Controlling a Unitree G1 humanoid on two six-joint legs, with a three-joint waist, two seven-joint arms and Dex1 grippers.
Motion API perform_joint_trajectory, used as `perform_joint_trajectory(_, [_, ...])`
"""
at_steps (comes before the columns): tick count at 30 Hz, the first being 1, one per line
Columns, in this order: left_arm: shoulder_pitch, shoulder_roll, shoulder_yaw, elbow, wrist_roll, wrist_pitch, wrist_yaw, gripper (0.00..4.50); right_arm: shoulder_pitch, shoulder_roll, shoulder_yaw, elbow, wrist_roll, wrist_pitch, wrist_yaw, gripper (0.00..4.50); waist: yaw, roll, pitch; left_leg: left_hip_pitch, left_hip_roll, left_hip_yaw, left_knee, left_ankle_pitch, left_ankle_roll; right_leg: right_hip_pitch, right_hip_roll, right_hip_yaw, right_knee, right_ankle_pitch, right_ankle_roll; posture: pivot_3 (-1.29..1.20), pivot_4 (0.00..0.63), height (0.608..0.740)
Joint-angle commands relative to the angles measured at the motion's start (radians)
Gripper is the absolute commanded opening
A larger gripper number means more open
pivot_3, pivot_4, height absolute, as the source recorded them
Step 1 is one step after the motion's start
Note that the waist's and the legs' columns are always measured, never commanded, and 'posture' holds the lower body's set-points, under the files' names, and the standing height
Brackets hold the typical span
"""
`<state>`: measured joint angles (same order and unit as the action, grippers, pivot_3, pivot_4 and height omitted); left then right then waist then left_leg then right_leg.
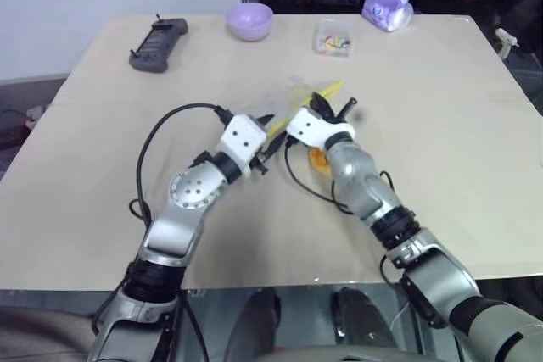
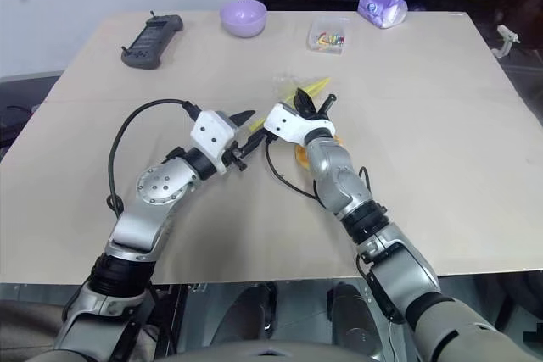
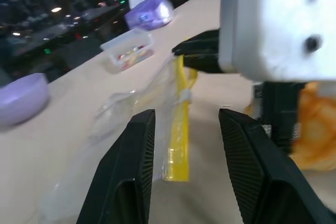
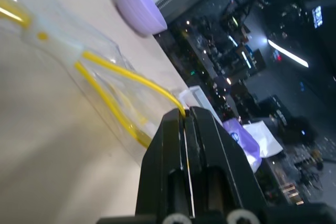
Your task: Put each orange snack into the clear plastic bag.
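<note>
We see the right gripper point(image 4: 187, 116) clamped on the yellow seal strip of the clear plastic bag point(image 3: 157, 103), holding it up mid-table. Left gripper point(image 3: 186, 156) has its fingers parted, empty, just beside the strip. Orange snack point(image 3: 317, 129) sits on the table point(image 1: 441, 125) under the right wrist, probably outside the bag.

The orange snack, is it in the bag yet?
Not yet. The orange snack lies on the table, outside the clear plastic bag. Done: the right gripper is shut on the bag's yellow seal strip. In hand: the left gripper is open at the strip. Left: opening the bag, putting the snack in.
</note>
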<state>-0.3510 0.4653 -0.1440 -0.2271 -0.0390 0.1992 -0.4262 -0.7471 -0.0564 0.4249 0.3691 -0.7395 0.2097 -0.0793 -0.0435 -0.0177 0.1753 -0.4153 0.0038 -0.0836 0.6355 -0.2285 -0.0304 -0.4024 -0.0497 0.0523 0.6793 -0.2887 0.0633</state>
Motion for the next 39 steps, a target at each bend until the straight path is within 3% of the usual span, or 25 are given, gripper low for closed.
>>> perform_joint_trajectory(1, [-0.022,0.006,-0.03,-0.01,0.103,-0.03,0.03,2.04,-0.002,0.013,0.01,-0.063,-0.005,-0.009,-0.011,0.0,0.0,0.0,0.0,0.0,0.0,0.0,0.0,0.0,0.0,0.0,0.0,0.0,0.0,0.0,0.0,0.0,0.15,0.74])
perform_joint_trajectory(14, [-0.067,-0.043,-0.031,0.027,0.194,-0.008,0.045,2.04,-0.004,0.013,0.013,-0.065,-0.007,-0.014,-0.024,0.0,0.0,0.0,0.0,0.0,0.0,0.0,0.0,0.0,0.0,0.0,0.0,0.0,0.0,0.0,0.0,0.0,0.15,0.74])
perform_joint_trajectory(17, [-0.062,-0.043,-0.025,0.031,0.199,-0.003,0.042,1.27,-0.005,0.014,0.013,-0.063,-0.007,-0.016,-0.027,0.0,-0.001,0.0,0.0,0.0,0.0,0.0,0.0,0.0,0.0,0.0,0.0,0.0,0.0,0.0,0.0,0.0,0.15,0.74])
perform_joint_trajectory(20, [-0.063,-0.044,-0.02,0.033,0.205,-0.004,0.047,0.06,-0.005,0.014,0.014,-0.061,-0.005,-0.018,-0.03,0.0,-0.001,0.0,0.0,0.0,0.0,0.0,0.0,0.0,-0.001,0.0,0.0,0.0,0.001,0.0,0.0,0.0,0.15,0.74])
perform_joint_trajectory(25, [-0.059,-0.043,-0.02,0.035,0.211,-0.009,0.046,0.06,-0.006,0.011,0.01,-0.053,0.01,-0.053,-0.042,0.0,-0.001,0.0,0.0,0.0,0.0,0.0,0.001,0.0,-0.001,0.0,0.0,0.0,0.001,0.0,0.0,0.0,0.15,0.74])
perform_joint_trajectory(27, [-0.051,-0.039,-0.021,0.041,0.214,-0.023,0.045,0.06,-0.013,0.017,-0.026,-0.019,0.114,-0.132,0.019,0.0,-0.001,0.0,0.0,0.0,0.0,0.0,0.001,0.0,-0.001,0.0,0.0,0.0,0.001,0.0,0.0,0.0,0.15,0.74])
perform_joint_trajectory(28, [-0.045,-0.035,-0.02,0.05,0.211,-0.037,0.04,0.06,-0.018,0.023,-0.06,0.005,0.235,-0.181,0.139,0.0,-0.002,0.0,0.0,0.0,0.0,0.0,0.001,0.0,-0.001,0.0,0.0,0.0,0.001,0.0,0.0,0.0,0.15,0.74])
perform_joint_trajectory(36, [-0.044,0.018,0.005,0.203,0.179,-0.258,-0.009,0.0,0.04,-0.083,-0.109,-0.092,0.433,-0.208,0.423,3.56,0.0,0.0,0.0,0.0,0.0,0.0,0.001,0.0,0.0,0.0,0.0,0.0,0.001,0.0,0.0,0.0,0.15,0.74])
perform_joint_trajectory(39, [-0.07,0.033,0.029,0.287,0.154,-0.341,-0.027,0.0,0.052,-0.128,-0.166,-0.138,0.475,-0.166,0.446,3.56,0.001,0.0,0.0,0.0,0.0,0.0,0.002,0.0,0.0,0.0,0.0,0.0,0.001,0.0,0.0,0.0,0.15,0.74])
